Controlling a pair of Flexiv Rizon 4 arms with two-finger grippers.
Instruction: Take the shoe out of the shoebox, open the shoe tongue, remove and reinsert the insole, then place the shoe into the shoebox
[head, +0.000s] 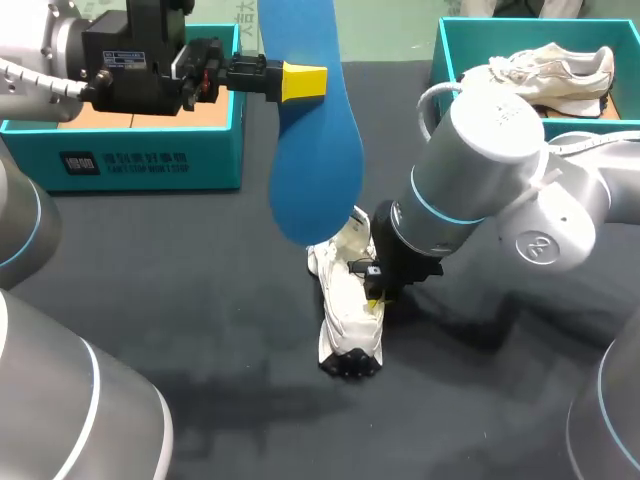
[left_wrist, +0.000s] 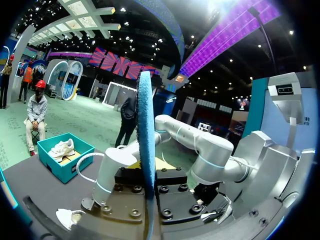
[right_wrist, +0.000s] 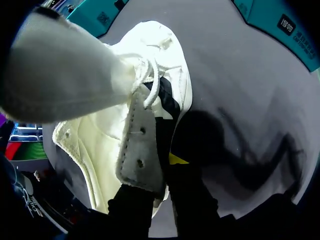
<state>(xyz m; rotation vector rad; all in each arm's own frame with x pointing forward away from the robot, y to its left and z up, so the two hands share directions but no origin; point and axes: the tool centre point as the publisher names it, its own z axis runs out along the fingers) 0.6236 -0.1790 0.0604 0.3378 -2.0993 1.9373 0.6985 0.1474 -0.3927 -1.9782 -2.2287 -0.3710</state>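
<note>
My left gripper (head: 303, 82) is held high over the back of the table, shut on a long blue insole (head: 318, 160) that hangs down toward the shoe. In the left wrist view the insole (left_wrist: 146, 150) stands edge-on between its jaws. A white shoe (head: 345, 305) lies on the dark table below, toe toward the back. My right gripper (head: 377, 296) is down at the shoe's right side. In the right wrist view the shoe's eyelet flap (right_wrist: 141, 145) sits between the black fingers (right_wrist: 192, 200), pinched from both sides, with the laces (right_wrist: 150, 85) bunched ahead.
A teal shoebox (head: 150, 165) stands at the back left under my left arm. A second teal box (head: 450, 50) at the back right holds another white shoe (head: 555, 70). My right arm's big elbow (head: 480, 170) hangs over the table's middle right.
</note>
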